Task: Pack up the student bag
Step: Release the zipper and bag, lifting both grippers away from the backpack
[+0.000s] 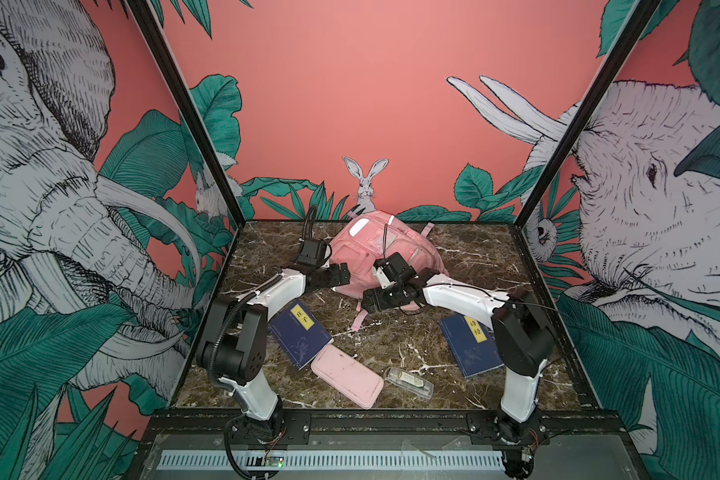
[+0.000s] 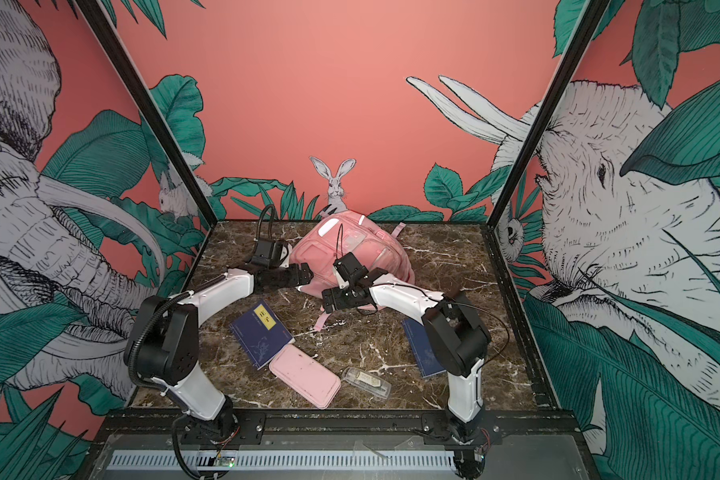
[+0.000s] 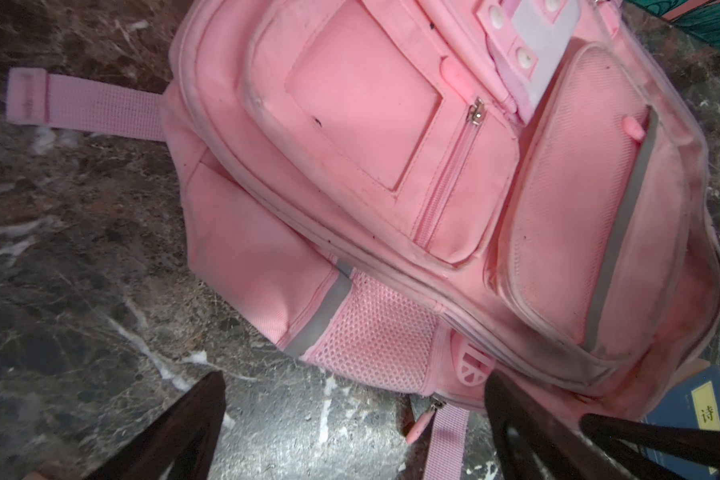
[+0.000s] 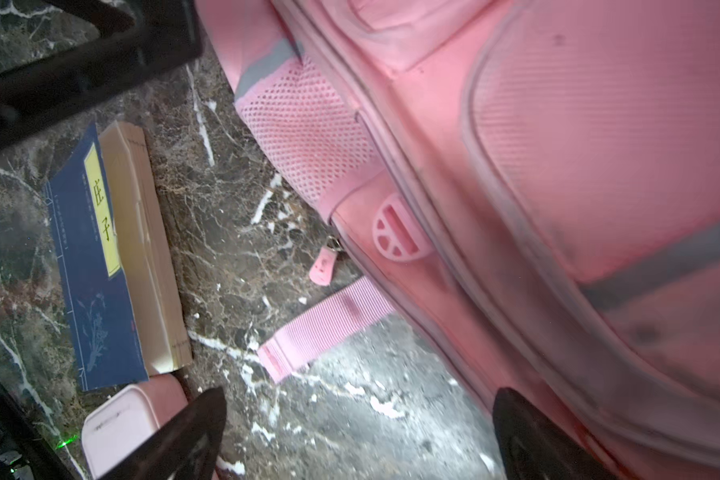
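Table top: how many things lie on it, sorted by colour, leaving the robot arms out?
Pink: 2 (student bag, pencil pouch)
Blue: 2 (book on the left, book on the right)
Clear: 1 (plastic case)
Total: 5

The dark marble counter (image 1: 391,345) carries the student bag (image 1: 362,249) at 12 o'clock, a blue book (image 1: 300,336) at 8, a pink pouch (image 1: 346,376) at 7, a clear case (image 1: 409,381) at 5, and a second blue book (image 1: 468,345) at 4.
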Available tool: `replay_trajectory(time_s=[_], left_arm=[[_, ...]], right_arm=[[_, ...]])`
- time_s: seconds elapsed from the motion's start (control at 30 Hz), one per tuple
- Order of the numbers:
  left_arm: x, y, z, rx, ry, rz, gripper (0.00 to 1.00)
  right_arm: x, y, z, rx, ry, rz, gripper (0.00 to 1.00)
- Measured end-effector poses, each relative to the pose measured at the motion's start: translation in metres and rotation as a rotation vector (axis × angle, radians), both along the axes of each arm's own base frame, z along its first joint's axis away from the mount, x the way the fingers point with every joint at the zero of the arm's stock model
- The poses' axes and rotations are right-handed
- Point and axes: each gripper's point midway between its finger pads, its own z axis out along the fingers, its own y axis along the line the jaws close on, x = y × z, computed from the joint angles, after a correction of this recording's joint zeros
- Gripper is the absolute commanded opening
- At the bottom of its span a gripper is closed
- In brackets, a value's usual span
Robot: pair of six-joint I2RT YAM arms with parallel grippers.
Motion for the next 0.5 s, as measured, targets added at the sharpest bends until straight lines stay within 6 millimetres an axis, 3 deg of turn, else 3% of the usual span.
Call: replay_trajectory(time_s=[0.1, 0.27, 0.5], left_arm=[[-0.004, 0.004, 0.006, 0.007, -0.018, 0.005, 0.97], [-0.011, 0.008, 0.015, 0.014, -0.046, 0.009, 0.97], [-0.027, 0.018, 0.023, 0.039, -0.070, 0.003, 0.97]], right_arm=[[-0.001, -0.022, 0.010, 0.029, -0.033, -0.113, 0.98], [0.014, -0.033, 0.012, 0.147, -0.017, -0.231, 0.98], [0.022, -0.053, 0.014, 0.075, -0.084, -0.280, 0.97]])
